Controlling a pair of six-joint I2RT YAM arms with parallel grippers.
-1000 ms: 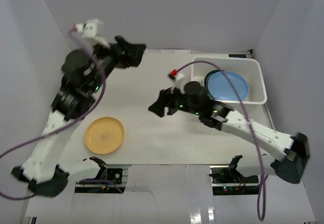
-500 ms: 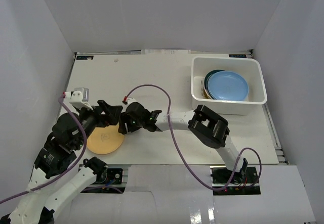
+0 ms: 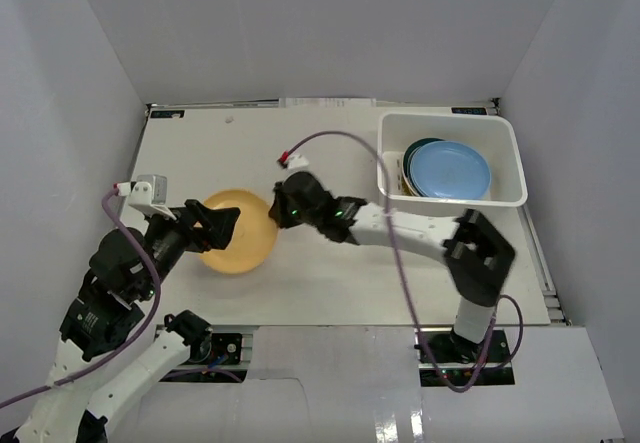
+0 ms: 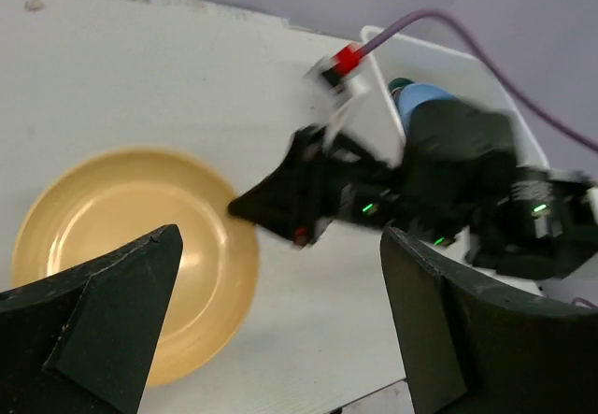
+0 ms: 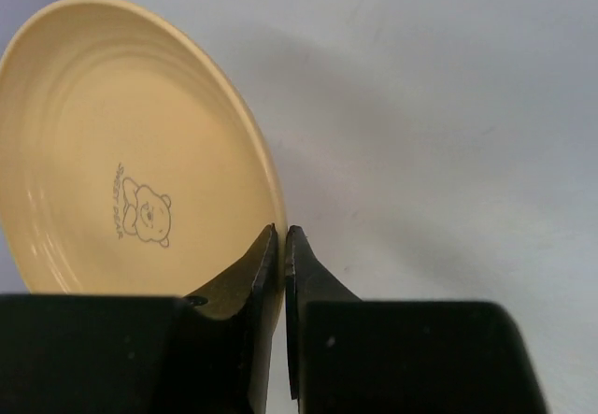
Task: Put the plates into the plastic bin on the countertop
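A yellow-orange plate [image 3: 238, 231] with a small bear print [image 5: 140, 210] is held up above the left part of the countertop [image 3: 330, 273]. My right gripper [image 3: 275, 211] is shut on its right rim, one finger on each face of the rim [image 5: 283, 232]. In the left wrist view the plate [image 4: 121, 246] fills the lower left, with the right gripper's tip [image 4: 238, 210] on its edge. My left gripper [image 3: 222, 228] stands wide open over the plate's left part, holding nothing [image 4: 280, 236]. The plastic bin [image 3: 450, 115] at the back right holds a blue plate [image 3: 450, 170] on top of others.
Pale grey walls close in the countertop on three sides. The right arm stretches leftward across the middle of the table, its purple cable [image 3: 345, 138] arching above it. The bin's rim [image 4: 374, 35] also shows in the left wrist view.
The right gripper has shut on the plate's rim. The plate has shifted back and to the right from the front left corner. The left gripper stays open beside it.
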